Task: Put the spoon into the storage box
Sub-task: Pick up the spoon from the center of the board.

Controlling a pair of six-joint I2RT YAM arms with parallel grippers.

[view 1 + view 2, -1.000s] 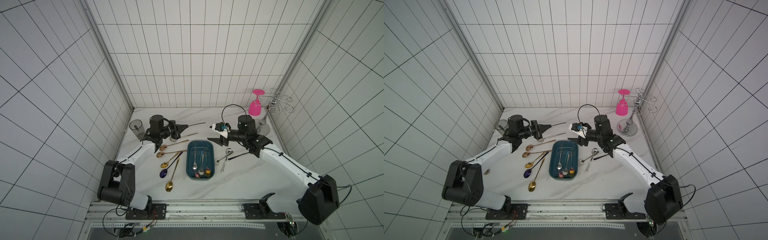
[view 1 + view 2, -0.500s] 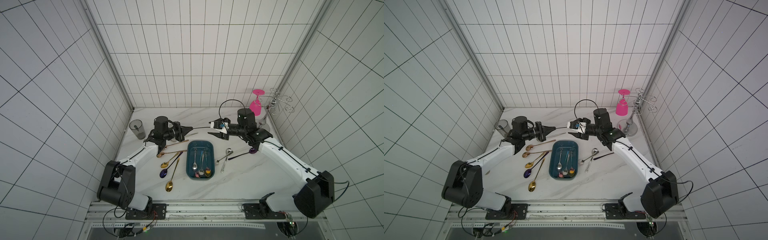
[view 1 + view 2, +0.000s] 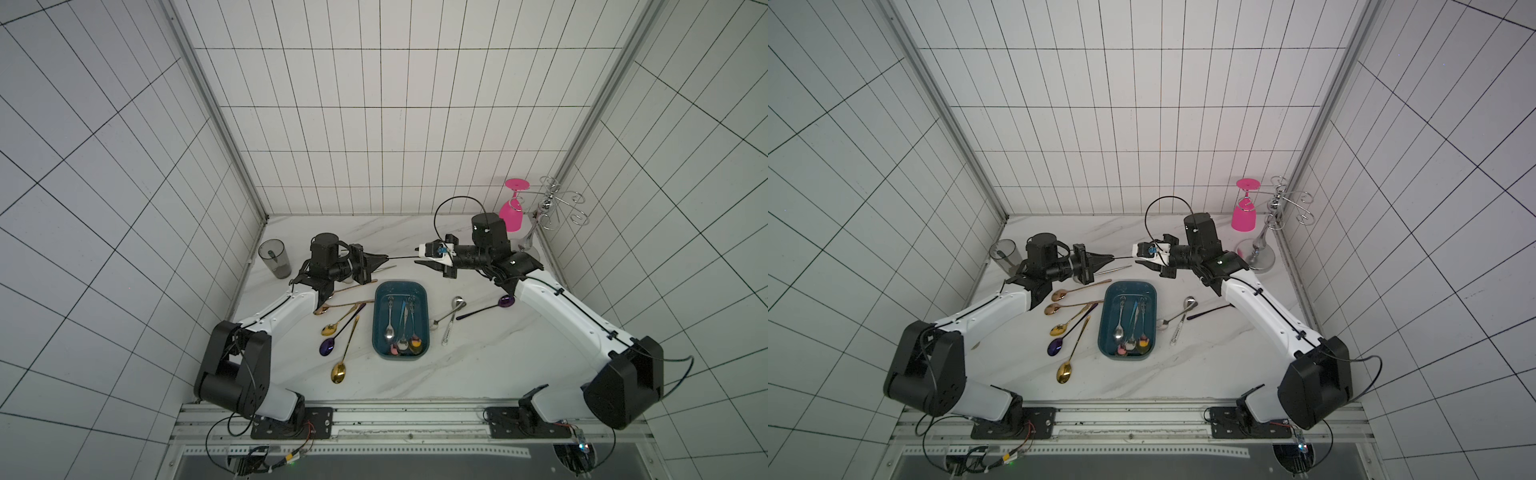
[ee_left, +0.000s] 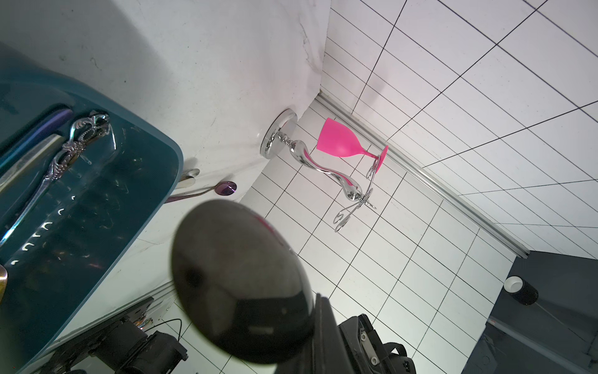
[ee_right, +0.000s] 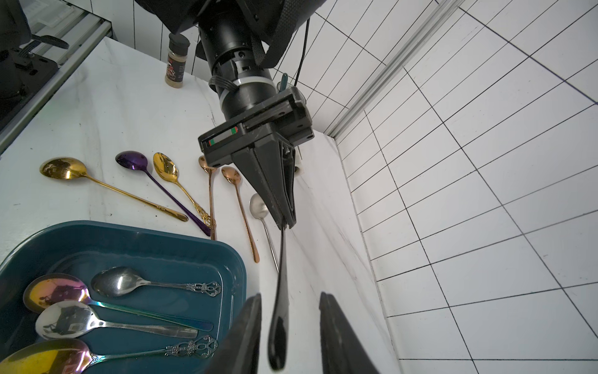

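A black spoon [image 3: 401, 258] [image 3: 1122, 258] hangs level above the table, behind the teal-blue storage box [image 3: 401, 284] [image 3: 1131, 284]. My left gripper [image 3: 384, 258] [image 3: 1111, 258] [image 5: 286, 223] is shut on its bowl end. The spoon's handle [image 5: 279, 323] [image 4: 239, 288] reaches between the fingers of my right gripper [image 3: 419, 255] [image 3: 1136, 259] [image 5: 290, 296]. That gripper stands open, with a gap on each side of the handle. Several spoons lie inside the box [image 5: 129, 228] [image 4: 155, 181].
Gold, purple and rose-gold spoons [image 3: 340, 328] lie left of the box. Silver spoons [image 3: 449, 316] and a purple-bowled one [image 3: 505, 301] lie right of it. A smoky cup [image 3: 274, 258] stands back left. A pink glass [image 3: 512, 212] hangs on a chrome rack [image 3: 548, 208] back right.
The left gripper carried the black spoon rightward toward the middle. The right gripper moved left to meet it, and its jaws narrowed around the spoon's handle.
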